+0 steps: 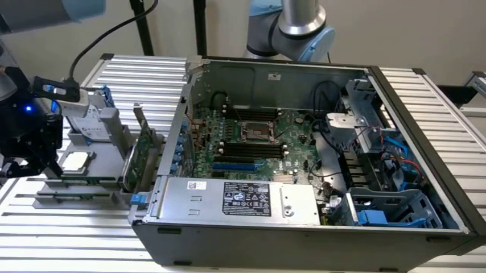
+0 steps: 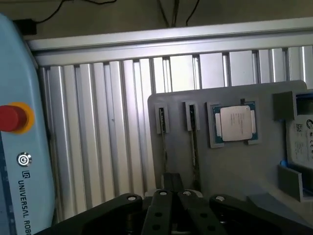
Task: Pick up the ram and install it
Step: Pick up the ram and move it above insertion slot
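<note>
The gripper (image 2: 173, 180) hangs low over a gray holder (image 2: 230, 196) on the worktop (image 2: 98, 147), jaws pressed together, empty. The ram (image 2: 194, 147) stands edgewise in the holder, a second stick (image 2: 164, 147) beside it.

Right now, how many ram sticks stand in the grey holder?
2: one thin green ram stick next to the square silver processor, the other ram stick just beyond it. The black gripper may hide more.

Claw (image 2: 174, 183) and hard drive (image 2: 303, 139) partly beyond the wrist view's edge
</note>
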`<state>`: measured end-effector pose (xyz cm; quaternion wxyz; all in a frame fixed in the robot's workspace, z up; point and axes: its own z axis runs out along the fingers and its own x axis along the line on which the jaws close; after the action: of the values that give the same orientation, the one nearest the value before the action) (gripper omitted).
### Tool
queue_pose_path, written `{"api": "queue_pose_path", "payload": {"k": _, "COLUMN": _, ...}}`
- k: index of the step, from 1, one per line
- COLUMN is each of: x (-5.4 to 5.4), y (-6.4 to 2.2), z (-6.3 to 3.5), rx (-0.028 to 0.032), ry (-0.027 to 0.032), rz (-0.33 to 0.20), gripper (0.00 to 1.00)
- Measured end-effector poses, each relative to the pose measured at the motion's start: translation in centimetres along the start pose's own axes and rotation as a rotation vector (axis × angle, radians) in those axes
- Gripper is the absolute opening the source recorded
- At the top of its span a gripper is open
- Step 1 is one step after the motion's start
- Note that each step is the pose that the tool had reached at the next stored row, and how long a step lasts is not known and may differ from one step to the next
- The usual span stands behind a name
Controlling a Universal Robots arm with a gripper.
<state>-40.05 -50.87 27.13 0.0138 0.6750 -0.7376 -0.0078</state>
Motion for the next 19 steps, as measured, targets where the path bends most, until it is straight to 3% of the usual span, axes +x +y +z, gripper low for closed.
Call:
{"api": "queue_pose_path", "payload": {"k": 6, "x": 0.1, "y": -0.22, "z": 0.61, "rx": 0.0067, "ry": -0.0001, "rz": -0.011, "gripper": 0.00}}
{"api": "queue_pose_path", "payload": {"k": 7, "x": 0.1, "y": -0.27, "z": 0.67, "rx": 0.0070, "ry": -0.0001, "rz": -0.013, "gripper": 1.00}}
{"api": "queue_pose_path", "payload": {"k": 14, "x": 0.1, "y": -0.40, "z": 0.99, "rx": 0.0078, "ry": -0.0001, "rz": -0.023, "gripper": 1.00}}
{"api": "queue_pose_path", "payload": {"k": 19, "x": 0.1, "y": -0.43, "z": 1.87, "rx": 0.0076, "ry": 0.0003, "rz": -0.027, "gripper": 1.00}}
